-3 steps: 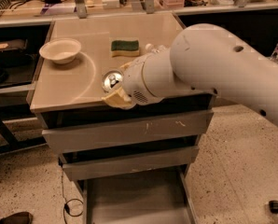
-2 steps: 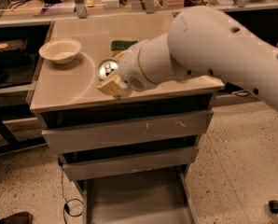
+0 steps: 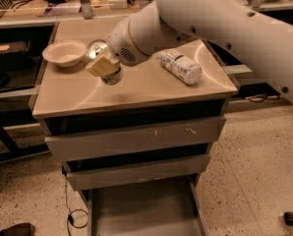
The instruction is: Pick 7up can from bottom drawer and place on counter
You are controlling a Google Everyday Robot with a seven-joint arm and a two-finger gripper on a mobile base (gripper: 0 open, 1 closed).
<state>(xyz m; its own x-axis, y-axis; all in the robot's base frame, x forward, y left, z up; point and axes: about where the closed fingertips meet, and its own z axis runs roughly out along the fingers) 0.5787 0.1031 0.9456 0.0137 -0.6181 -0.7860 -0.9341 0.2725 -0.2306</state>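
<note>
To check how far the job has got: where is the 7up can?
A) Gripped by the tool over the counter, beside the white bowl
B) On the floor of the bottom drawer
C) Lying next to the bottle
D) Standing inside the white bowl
A: the tool is closed on the 7up can over the counter, close to the bowl, not in the open bottom drawer.

The gripper [image 3: 106, 68], jaws clamped on the tilted 7up can [image 3: 97, 48], hangs over the bench [image 3: 136, 90] beside a white bowl [image 3: 64, 52]; the bottom drawer [image 3: 146, 211] stands open.
</note>
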